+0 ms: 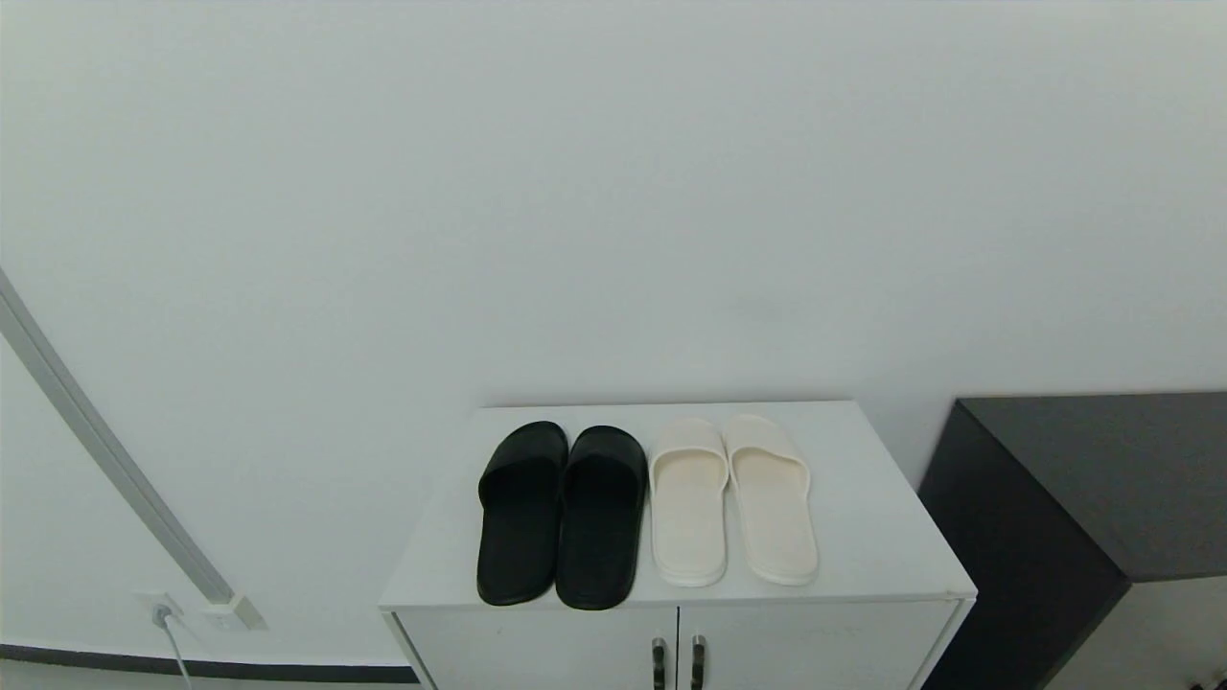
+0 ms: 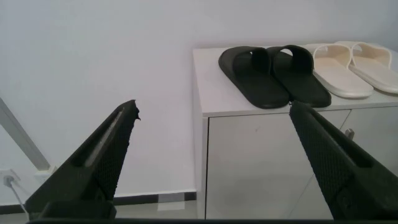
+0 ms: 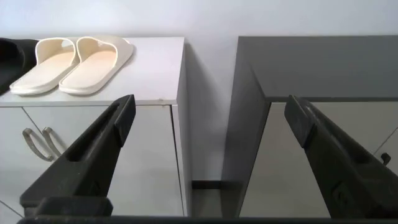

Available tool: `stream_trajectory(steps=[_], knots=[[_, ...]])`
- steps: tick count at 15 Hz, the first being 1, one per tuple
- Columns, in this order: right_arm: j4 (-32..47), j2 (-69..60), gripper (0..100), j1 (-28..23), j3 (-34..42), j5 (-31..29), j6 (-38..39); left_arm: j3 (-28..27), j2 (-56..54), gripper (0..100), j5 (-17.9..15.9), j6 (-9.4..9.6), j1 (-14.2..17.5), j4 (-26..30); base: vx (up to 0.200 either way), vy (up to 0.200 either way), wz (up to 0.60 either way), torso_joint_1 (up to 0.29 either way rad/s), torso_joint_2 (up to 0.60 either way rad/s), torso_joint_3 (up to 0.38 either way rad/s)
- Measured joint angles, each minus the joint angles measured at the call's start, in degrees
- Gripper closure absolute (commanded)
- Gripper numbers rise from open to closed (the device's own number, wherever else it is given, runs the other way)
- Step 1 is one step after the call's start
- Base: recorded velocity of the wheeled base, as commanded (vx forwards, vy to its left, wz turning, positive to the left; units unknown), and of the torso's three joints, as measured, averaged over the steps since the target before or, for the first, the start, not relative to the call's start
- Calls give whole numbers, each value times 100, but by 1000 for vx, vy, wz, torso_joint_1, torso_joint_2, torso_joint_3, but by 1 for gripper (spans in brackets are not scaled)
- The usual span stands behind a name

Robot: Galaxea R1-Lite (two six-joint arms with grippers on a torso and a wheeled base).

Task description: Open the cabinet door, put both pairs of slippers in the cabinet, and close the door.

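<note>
A white cabinet [image 1: 863,556] stands against the wall with both doors closed and two metal handles [image 1: 677,661] at the middle seam. On its top lie a black pair of slippers [image 1: 561,513] on the left and a cream pair of slippers [image 1: 733,498] on the right, toes toward the wall. My left gripper [image 2: 211,112] is open, held low to the left of the cabinet [image 2: 261,168], level with the black slippers [image 2: 273,74]. My right gripper [image 3: 208,106] is open, off the cabinet's right corner [image 3: 168,155], with the cream slippers [image 3: 71,62] and handles [image 3: 37,143] to one side.
A dark grey cabinet [image 1: 1074,498] stands close on the right of the white one, with a narrow gap [image 3: 205,143] between them. A wall socket with a plugged cable [image 1: 163,613] and a slanted grey trim [image 1: 96,431] are at the lower left.
</note>
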Motion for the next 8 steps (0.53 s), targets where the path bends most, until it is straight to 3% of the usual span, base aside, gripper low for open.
stream_trajectory(steps=[3,5,8], knots=[[-134,34,0,-2,-165,-51,68,0,0,0,-2,6,0,0,0,0,0,0,0,0],[-115,321,0,-13,-848,-2,137,0,0,0,-2,37,0,0,0,0,0,0,0,0],[123,1220,0,-13,-1314,581,148,0,0,0,-2,57,0,0,0,0,0,0,0,0]])
